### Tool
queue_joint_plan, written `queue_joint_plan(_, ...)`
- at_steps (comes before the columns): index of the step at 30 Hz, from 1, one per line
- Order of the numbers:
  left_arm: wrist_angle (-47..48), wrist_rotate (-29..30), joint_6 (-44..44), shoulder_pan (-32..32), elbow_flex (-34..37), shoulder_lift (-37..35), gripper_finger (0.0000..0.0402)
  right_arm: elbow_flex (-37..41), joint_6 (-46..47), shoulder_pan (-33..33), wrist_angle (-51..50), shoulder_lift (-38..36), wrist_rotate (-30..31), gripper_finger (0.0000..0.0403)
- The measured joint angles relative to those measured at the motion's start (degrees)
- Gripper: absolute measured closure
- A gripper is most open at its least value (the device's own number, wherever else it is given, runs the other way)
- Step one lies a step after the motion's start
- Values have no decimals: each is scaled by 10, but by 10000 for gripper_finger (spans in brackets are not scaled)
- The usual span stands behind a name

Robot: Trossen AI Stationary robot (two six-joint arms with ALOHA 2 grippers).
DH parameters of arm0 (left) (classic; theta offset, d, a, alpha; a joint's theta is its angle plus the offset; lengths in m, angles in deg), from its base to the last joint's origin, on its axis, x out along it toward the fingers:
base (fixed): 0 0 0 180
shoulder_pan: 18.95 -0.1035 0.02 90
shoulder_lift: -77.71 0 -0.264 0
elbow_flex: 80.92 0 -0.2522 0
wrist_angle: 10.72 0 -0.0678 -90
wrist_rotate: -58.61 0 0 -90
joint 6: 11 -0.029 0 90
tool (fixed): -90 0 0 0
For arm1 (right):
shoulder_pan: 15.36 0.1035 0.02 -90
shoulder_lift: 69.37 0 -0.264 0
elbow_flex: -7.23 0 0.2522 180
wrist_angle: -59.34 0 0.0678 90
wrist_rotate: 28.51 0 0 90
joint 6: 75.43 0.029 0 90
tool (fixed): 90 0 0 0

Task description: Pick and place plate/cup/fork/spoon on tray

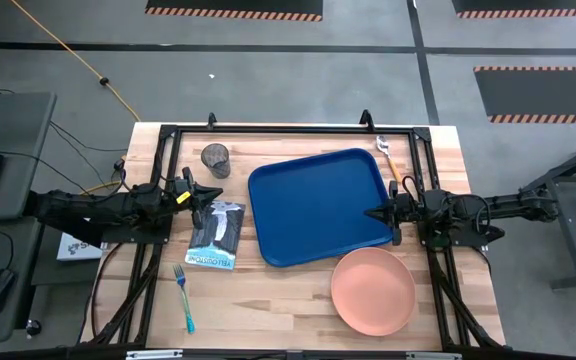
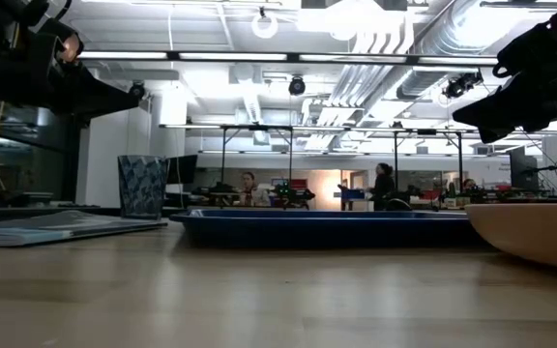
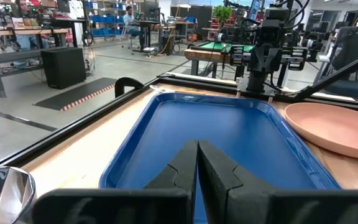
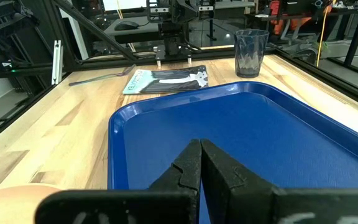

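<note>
Tray (image 1: 318, 205) bare; plate (image 1: 372, 291) just off its near-right corner, cup (image 1: 216, 158) and fork (image 1: 183, 297) to its left, spoon (image 1: 390, 160) by its far-right corner. Left gripper (image 1: 214, 192) and right gripper (image 1: 372, 213) flank the tray, fingers pressed together, holding nothing. Suggest right arm spreads first, then takes the plate by its rim.

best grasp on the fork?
Probably the blue handle of the fork, pinched across its width from straight above. It lies flat on the table, tines toward the packet, with bare wood around it. The left gripper is nearer.
</note>
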State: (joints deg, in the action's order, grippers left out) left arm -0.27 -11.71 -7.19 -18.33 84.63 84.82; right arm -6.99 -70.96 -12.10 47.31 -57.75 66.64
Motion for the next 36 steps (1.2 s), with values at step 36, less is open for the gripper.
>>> queue_joint_plan(36,-124,-2,-18,0,0,0,396,0,0,0,0,0,0,402)
